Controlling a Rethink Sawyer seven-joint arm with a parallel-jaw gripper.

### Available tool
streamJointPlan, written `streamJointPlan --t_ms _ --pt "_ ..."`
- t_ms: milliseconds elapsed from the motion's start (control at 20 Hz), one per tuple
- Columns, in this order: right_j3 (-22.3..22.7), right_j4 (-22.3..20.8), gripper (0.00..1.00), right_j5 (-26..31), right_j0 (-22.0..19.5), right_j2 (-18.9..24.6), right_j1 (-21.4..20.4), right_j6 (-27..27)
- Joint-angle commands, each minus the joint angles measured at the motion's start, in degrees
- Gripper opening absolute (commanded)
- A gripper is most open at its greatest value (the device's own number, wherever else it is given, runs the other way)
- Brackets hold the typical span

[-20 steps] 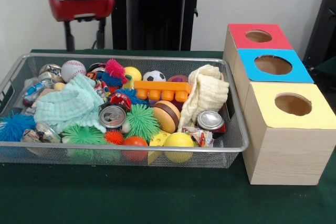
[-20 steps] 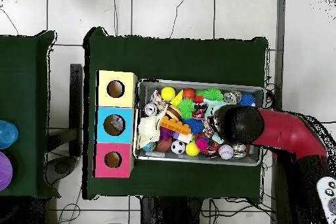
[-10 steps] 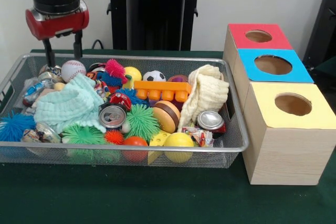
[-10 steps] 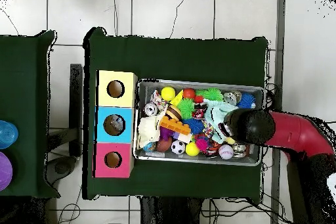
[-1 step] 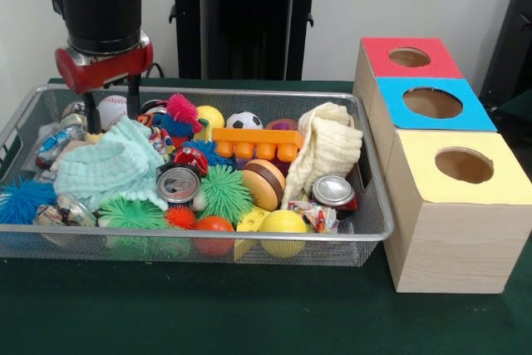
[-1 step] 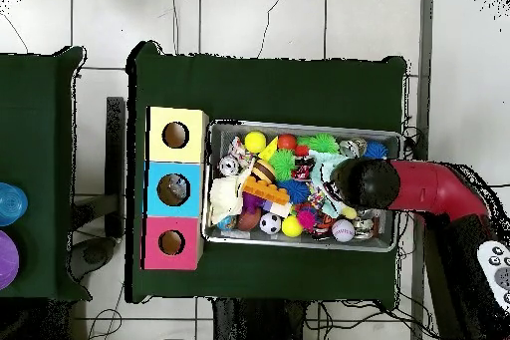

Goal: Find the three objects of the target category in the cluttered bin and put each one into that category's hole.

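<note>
The surface [image 5: 249,322] wears a dark green cloth, with a pale wall behind it. From above, a white tiled floor [image 6: 259,17] shows around it, and a second green surface [image 6: 35,157] sits to one side; the front view shows neither. The silver wire mesh bin [image 5: 366,234] is full of toys, balls and cans. The pincer [image 5: 112,118] hangs inside the bin, its two black fingers [image 5: 134,97] apart, holding nothing, with the white baseball [image 5: 110,110] behind them. The mint green cloth [image 5: 112,164] lies just below. From above, the red arm [image 6: 438,191] hides the pincer. The three wooden boxes with red, blue and yellow holed tops [image 5: 432,106] stand well apart from it, beyond the bin's other end.
</note>
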Motion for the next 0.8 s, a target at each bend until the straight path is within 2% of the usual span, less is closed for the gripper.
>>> streamJointPlan --t_ms 50,200,300,650,800 --pt "-6.0 -6.7 1.00 6.9 -2.0 4.5 3.6 -20.6" --pt "-6.9 -7.6 1.00 7.5 -3.1 5.1 4.3 -21.6" --pt "-5.5 -8.6 1.00 7.6 -4.1 5.9 4.0 -24.3" --pt "-2.3 -9.5 1.00 5.8 -6.9 5.9 4.3 -22.2" --pt "-1.6 -10.2 1.00 4.6 -7.9 6.0 5.7 -22.3"
